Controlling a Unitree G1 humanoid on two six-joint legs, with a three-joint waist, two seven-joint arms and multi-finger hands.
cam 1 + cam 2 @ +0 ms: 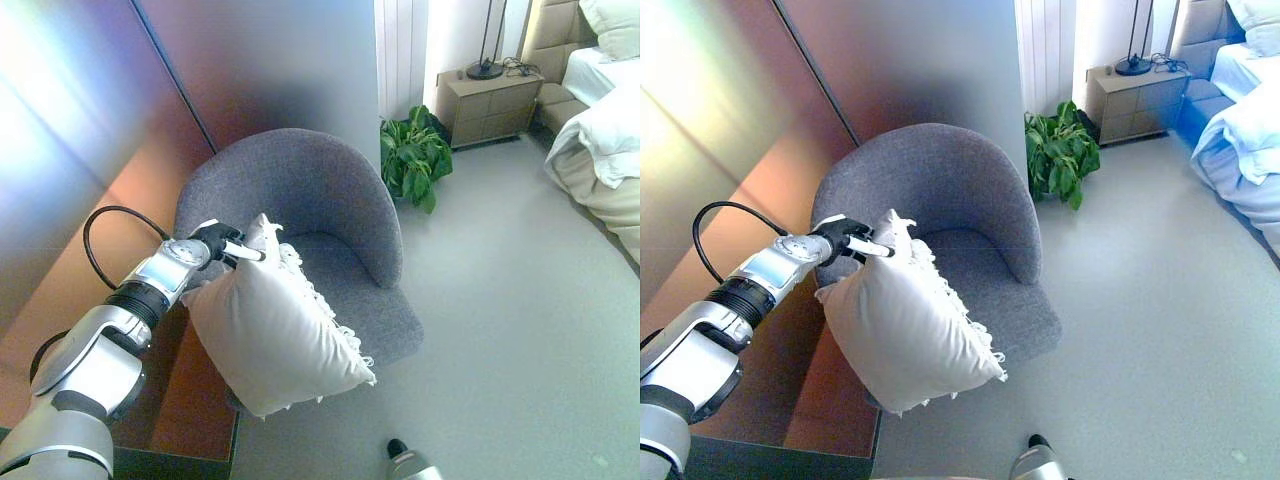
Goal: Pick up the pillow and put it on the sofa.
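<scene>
A grey armchair (300, 215) with a rounded back serves as the landmark, and everything is placed in relation to it.

To the left of the armchair, a glossy wall panel (90, 130) is seen, with a reddish-brown wooden surface (190, 390) running along beside the chair's left side. From the lower left, the robot's left arm is stretched toward the chair's left edge. The left hand (222, 243) is raised at the height of the chair's back, and its fingers are clamped on the top corner of a white pillow (275, 330).

The pillow is held up in the air, tilted, in front of the armchair's left side. A fringed edge is seen along its right side, facing the seat. Its lower part overlaps the front left of the seat in both views; whether it touches the seat cannot be told.

Below the armchair, at the bottom edge of the picture, a small part of the right hand (408, 462) is shown; whether its fingers are apart or together cannot be told.

To the upper right of the armchair, a green potted plant (412, 158) is set on the pale floor (520, 300) against the wall. Further right of the chair, a low wooden nightstand (492, 103) is seen with the black base of a lamp (486, 68) on top. At the far right, well apart from the chair, a bed (605, 140) with white bedding is visible.
</scene>
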